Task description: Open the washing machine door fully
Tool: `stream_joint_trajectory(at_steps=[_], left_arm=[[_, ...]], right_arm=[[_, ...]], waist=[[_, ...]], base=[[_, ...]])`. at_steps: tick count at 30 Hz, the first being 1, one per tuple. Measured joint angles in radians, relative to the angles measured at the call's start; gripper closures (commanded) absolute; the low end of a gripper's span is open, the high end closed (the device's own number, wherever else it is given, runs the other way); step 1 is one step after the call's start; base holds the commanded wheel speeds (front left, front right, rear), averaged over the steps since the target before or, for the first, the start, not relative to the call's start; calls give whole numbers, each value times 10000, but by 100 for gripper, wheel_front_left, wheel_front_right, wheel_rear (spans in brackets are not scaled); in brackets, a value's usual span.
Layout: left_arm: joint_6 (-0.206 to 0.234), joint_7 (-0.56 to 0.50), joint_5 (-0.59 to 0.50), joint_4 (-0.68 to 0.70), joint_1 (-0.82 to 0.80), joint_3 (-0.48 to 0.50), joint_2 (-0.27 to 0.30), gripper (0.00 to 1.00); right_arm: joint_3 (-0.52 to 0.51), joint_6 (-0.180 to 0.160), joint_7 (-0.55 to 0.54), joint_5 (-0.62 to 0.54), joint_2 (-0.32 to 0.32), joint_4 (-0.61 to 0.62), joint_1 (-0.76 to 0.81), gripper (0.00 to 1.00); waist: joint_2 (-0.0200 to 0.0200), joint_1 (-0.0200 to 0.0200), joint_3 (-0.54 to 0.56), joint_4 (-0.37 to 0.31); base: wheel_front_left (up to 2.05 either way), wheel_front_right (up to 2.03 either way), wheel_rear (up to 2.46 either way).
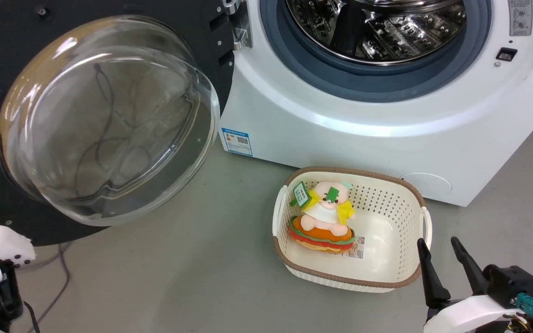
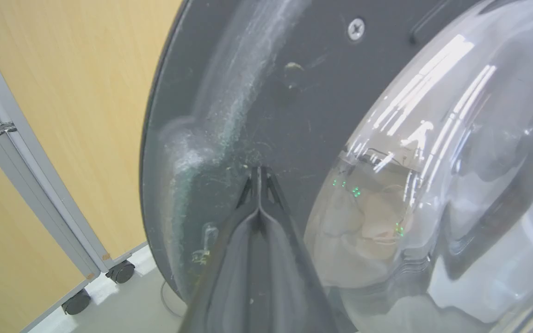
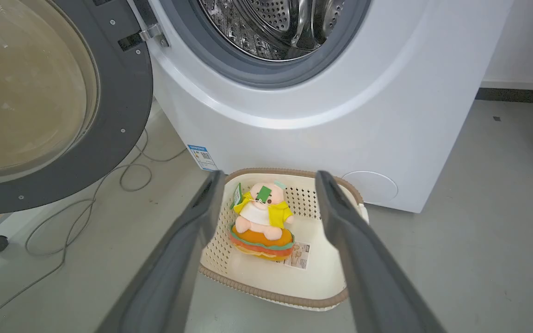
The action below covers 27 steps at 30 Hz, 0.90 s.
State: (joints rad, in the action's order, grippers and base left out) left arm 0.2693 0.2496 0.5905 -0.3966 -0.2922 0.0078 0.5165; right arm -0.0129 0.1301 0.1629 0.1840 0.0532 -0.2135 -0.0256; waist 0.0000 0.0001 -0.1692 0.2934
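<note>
The washing machine door (image 1: 3, 51) stands swung out to the left of the washing machine (image 1: 340, 120), its clear glass bowl (image 1: 109, 120) bulging toward me. The steel drum (image 1: 377, 27) and grey gasket are exposed. In the left wrist view my left gripper (image 2: 258, 170) is shut, its tips against the black inner face of the door (image 2: 294, 92) beside the glass, near the rim. My right gripper (image 1: 436, 240) is open and empty at the lower right, over the floor beside a basket. Its fingers (image 3: 188, 259) frame the basket in the right wrist view.
A cream basket (image 1: 387, 273) with a plush toy (image 1: 324, 215) stands on the grey floor before the machine. Cables (image 3: 86, 212) loop under the door. A wood-coloured panel (image 2: 63, 115) on castors (image 2: 120, 272) stands just behind the door's edge.
</note>
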Motion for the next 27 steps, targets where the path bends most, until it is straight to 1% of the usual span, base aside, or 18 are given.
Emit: stream_joint_trajectory(at_steps=[4, 5, 9, 13, 14, 15, 16, 21, 27], left_arm=[[-38, 58, -188, 73, 110, 63, -259, 100], [12, 65, -278, 238, 229, 111, -343, 100], [136, 67, -617, 1256, 1184, 136, -805, 100], [272, 67, -696, 2278, 2400, -29, -1369, 100], [272, 25, -665, 2466, 2691, -123, -1526, 77], [286, 15, -667, 2681, 2994, -251, -1682, 44], [295, 17, -679, 2920, 3254, -382, -1831, 1], [385, -69, -692, 3666, 4126, -913, -2251, 0], [403, -54, -1220, 3885, 4719, -1522, -2332, 0]], right_arm=[[12, 0, 15, 15, 0, -82, 7, 0], [21, 0, 35, 48, 0, -115, 10, 0], [125, 0, 125, 190, 0, -291, 35, 0], [224, 0, 209, 215, 0, -416, 174, 0], [257, 0, 236, 217, 0, -458, 186, 0], [284, 0, 242, 217, -2, -472, 186, 0], [286, 0, 255, 217, 0, -474, 186, 0], [389, 0, 330, 219, 0, -579, 221, 0], [493, 0, 372, 217, -2, -698, 391, 0]], waist=[[0, 0, 203, 7], [0, 0, 272, 8], [0, 0, 606, -4], [0, -1, 921, -52], [0, -1, 988, -71], [0, -1, 1048, -97], [0, -1, 1095, -126], [0, -1, 1308, -271], [0, -3, 1559, -615]], base=[[0, 0, 0], [0, 0, 0], [0, 0, 0], [0, 0, 0], [0, 0, 0], [0, 0, 0], [0, 0, 0], [0, 0, 0], [0, 0, 0]])
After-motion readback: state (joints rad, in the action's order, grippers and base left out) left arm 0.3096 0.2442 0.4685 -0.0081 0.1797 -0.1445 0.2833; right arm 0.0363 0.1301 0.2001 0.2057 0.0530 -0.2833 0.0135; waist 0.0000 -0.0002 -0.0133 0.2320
